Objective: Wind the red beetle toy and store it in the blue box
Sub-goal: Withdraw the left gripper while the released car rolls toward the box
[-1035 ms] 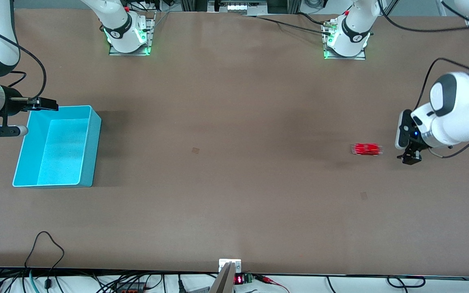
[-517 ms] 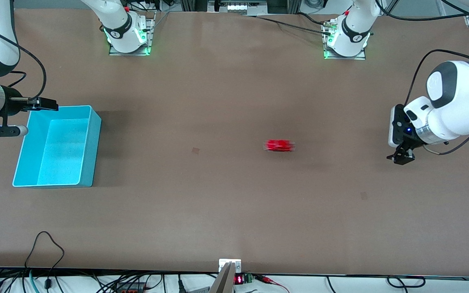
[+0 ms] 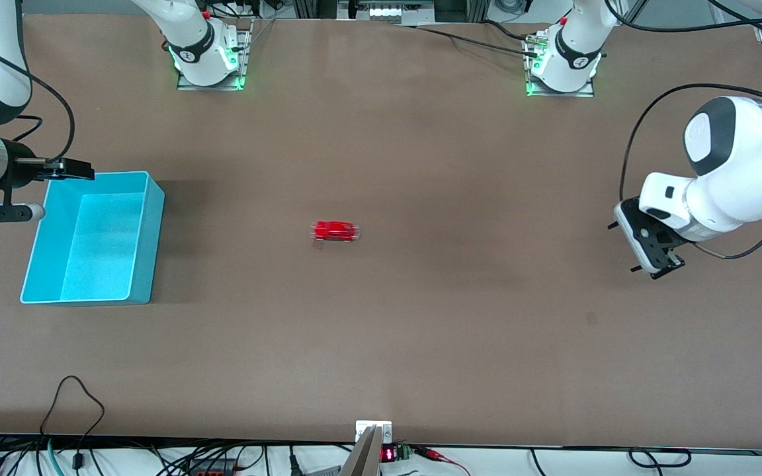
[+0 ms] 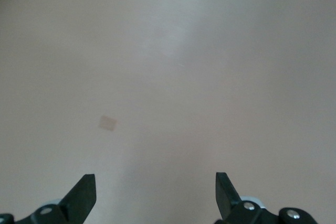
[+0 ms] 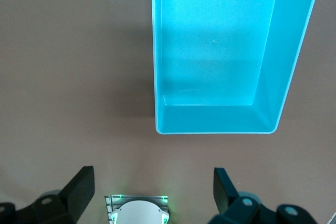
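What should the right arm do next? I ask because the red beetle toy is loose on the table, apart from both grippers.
Probably wait, open, by the blue box until the red beetle toy, mid-table and blurred as if rolling, settles, then reach for it. The right gripper hangs open over the table beside the box; the left gripper is open over bare table at its own end.

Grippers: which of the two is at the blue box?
The right gripper, open, at the rim of the blue box. The left gripper, also open, hangs over bare table at its own end, away from the red beetle toy.
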`<state>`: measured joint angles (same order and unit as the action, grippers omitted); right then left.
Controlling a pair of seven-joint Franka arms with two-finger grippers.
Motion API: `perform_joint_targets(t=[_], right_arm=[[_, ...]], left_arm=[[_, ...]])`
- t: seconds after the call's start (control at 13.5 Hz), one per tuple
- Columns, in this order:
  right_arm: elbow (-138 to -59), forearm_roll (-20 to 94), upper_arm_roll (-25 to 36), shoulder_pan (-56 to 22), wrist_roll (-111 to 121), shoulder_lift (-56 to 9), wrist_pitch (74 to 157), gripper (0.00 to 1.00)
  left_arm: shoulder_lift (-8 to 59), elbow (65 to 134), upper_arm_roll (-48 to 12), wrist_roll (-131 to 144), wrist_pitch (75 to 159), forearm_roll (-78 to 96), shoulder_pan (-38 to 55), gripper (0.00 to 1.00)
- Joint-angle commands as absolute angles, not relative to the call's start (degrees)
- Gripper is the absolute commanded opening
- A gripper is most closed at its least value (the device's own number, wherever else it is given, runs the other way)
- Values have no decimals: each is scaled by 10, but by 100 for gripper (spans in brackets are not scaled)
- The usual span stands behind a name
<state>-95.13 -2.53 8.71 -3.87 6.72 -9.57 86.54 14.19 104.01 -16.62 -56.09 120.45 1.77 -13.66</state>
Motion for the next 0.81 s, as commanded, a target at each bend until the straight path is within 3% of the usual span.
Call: perform_joint_targets(t=[0.0,0.15,0.44,0.74], right_arm=[[-947,-17,86,-33,69,-97,858,100],[-947,-17,86,-33,69,-97,858,100],[-947,-14,85,-35,69,-97,860,100],[-954,-1,83,-42,69,-97,853,100]], left_arm=[[154,978,-162,-402,1215,-4,-130,100],[151,951,-142,-287,1194,-11,-123,100],[146,878,-59,-59,1051,-7,-55,100],[136,812,0,-11,958,38,-33,100]])
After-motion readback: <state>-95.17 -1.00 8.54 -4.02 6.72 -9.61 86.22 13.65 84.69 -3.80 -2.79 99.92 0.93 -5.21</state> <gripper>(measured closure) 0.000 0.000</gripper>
